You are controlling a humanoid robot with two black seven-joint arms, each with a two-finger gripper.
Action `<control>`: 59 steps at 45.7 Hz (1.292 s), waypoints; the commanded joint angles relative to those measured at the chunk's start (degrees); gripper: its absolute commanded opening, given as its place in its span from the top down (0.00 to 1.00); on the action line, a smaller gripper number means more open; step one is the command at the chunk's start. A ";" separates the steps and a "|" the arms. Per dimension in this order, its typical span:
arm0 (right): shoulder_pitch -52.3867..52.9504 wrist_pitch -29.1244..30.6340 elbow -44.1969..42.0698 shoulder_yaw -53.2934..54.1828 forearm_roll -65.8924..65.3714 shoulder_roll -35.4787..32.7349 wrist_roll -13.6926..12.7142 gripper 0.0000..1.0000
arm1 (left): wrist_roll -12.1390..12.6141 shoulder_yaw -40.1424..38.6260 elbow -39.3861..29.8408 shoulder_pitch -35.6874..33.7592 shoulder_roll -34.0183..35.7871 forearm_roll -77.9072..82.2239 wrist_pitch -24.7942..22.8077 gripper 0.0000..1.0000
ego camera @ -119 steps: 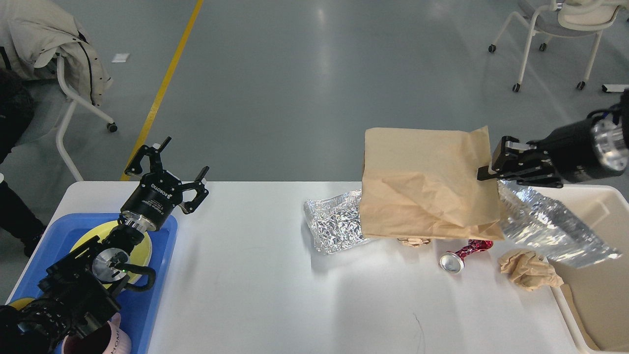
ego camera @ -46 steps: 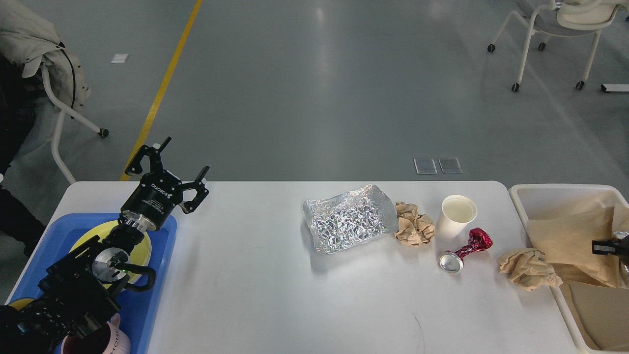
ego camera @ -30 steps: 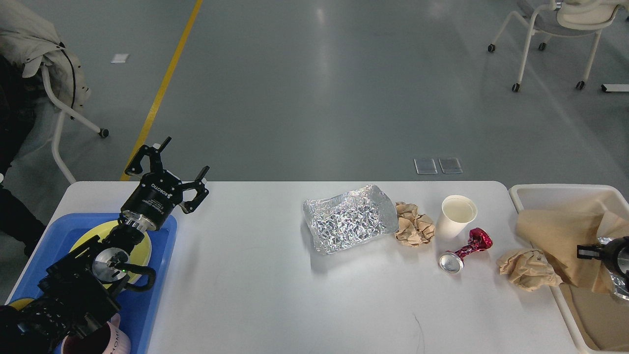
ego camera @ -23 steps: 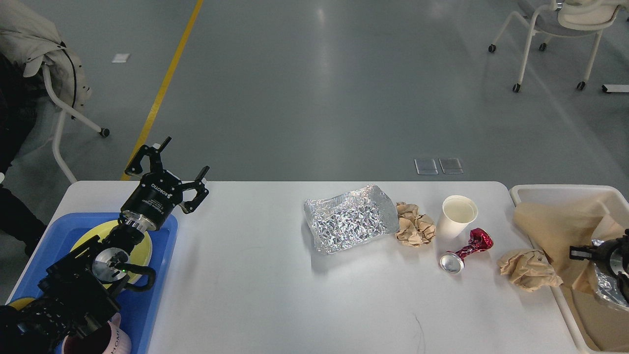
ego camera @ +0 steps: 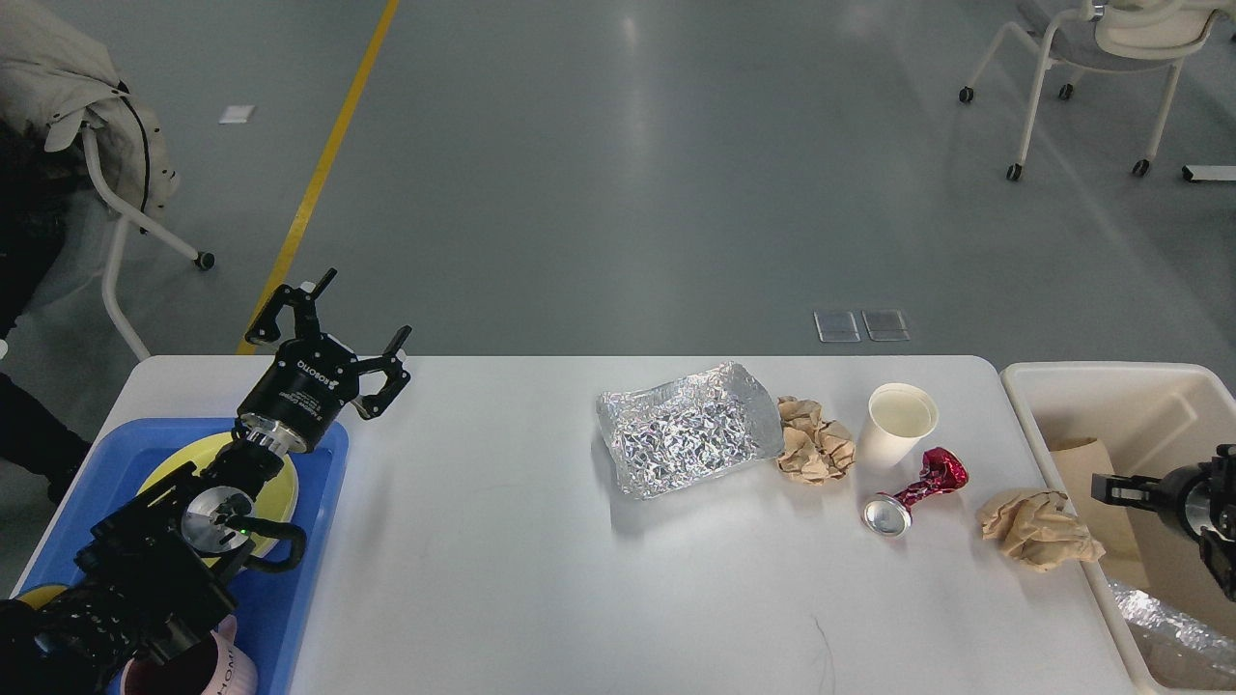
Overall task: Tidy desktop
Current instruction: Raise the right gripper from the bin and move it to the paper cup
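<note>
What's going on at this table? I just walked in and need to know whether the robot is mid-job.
It is mid-cleanup of the desktop. The right gripper hangs over the beige bin, where brown paper and foil already lie. The left gripper is open and empty above the blue tray. Still on the table: a foil sheet, two crumpled paper balls, a paper cup and a crushed red can.
</note>
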 commanded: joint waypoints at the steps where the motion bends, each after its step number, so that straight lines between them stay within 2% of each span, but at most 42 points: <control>1: 6.76 0.36 5.43 -0.35 -0.01 -1.05 0.40 0.00 | 0.00 0.00 0.00 0.00 0.00 0.00 0.00 0.00; 5: 15.11 0.54 14.29 -0.79 -0.80 -4.82 0.49 0.00 | 0.00 0.00 0.00 0.00 0.00 0.00 0.00 0.00; 10: 32.23 0.89 31.16 -2.02 -2.47 -9.74 0.32 0.00 | 0.00 0.00 0.00 0.00 0.00 0.00 0.00 0.00; 16: 53.50 3.96 46.46 -8.16 -5.72 -11.42 0.05 0.00 | 0.00 0.00 0.00 0.00 0.00 0.00 0.00 0.00; 24: 79.96 15.64 63.07 -13.36 -7.91 -9.40 0.14 0.00 | 0.00 0.00 0.00 0.00 0.00 0.00 0.00 0.00; 29: 92.01 24.60 73.27 -12.66 -12.66 -9.31 0.32 0.00 | 0.00 0.00 0.00 0.00 0.00 0.00 0.00 0.00; 33: 98.08 32.60 78.20 -11.08 -14.16 -9.66 0.41 0.00 | 0.00 0.00 0.00 0.00 0.00 0.00 0.00 0.00; 38: 100.82 38.85 81.81 -7.83 -14.34 -12.30 0.41 0.00 | 0.00 0.00 0.00 0.00 0.00 0.00 0.00 0.00; 45: 99.33 38.34 82.00 -7.47 -14.34 -12.48 0.14 0.00 | 0.00 -0.09 0.00 0.00 0.00 0.00 0.00 0.00; 48: 95.39 34.31 81.38 -7.47 -14.34 -12.39 -0.03 0.00 | 0.00 0.00 0.00 0.00 0.00 0.00 0.00 0.00; 53: 84.50 22.27 77.26 -8.26 -14.34 -9.67 -0.65 0.00 | 0.00 0.00 0.00 0.00 0.00 0.00 0.00 0.00; 56: 76.41 16.90 71.73 -8.70 -13.72 -6.34 -0.82 0.00 | 0.00 -0.09 0.00 0.00 0.00 0.00 0.00 0.00; 59: 68.50 13.99 64.70 -7.91 -12.93 -3.70 -1.18 0.00 | 0.00 0.00 0.00 0.00 0.00 0.00 0.00 0.00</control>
